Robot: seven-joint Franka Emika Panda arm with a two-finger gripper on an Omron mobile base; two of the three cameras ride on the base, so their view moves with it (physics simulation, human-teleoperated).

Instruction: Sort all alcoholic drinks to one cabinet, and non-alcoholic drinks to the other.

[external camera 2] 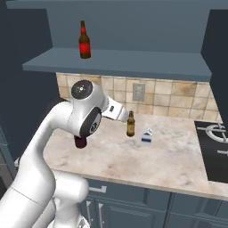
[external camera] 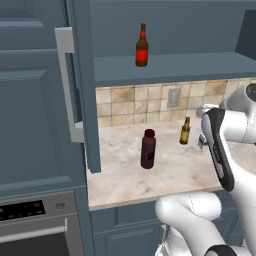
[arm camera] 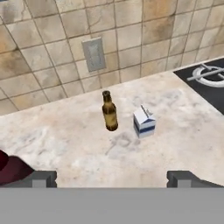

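Note:
A slim beer bottle with a red label (external camera: 142,46) (external camera 2: 84,41) stands upright on the open upper cabinet's shelf (external camera: 170,67). A second slim brown beer bottle with a tan label (external camera: 185,131) (external camera 2: 130,124) (arm camera: 109,111) stands on the counter near the tiled wall. The squat maroon bottle with a red cap (external camera: 148,149) stands nearer the counter's front; the hand view catches its edge (arm camera: 11,168) at lower left. My gripper (arm camera: 112,179) is open and empty, hovering above the counter and aimed at the tan-label bottle, still short of it.
A small white and blue carton (arm camera: 144,121) (external camera 2: 146,137) stands just right of the tan-label bottle. The cabinet door (external camera: 82,85) hangs open at the left. A black stovetop (external camera 2: 213,147) lies at the counter's right end. An oven (external camera: 35,225) sits below left.

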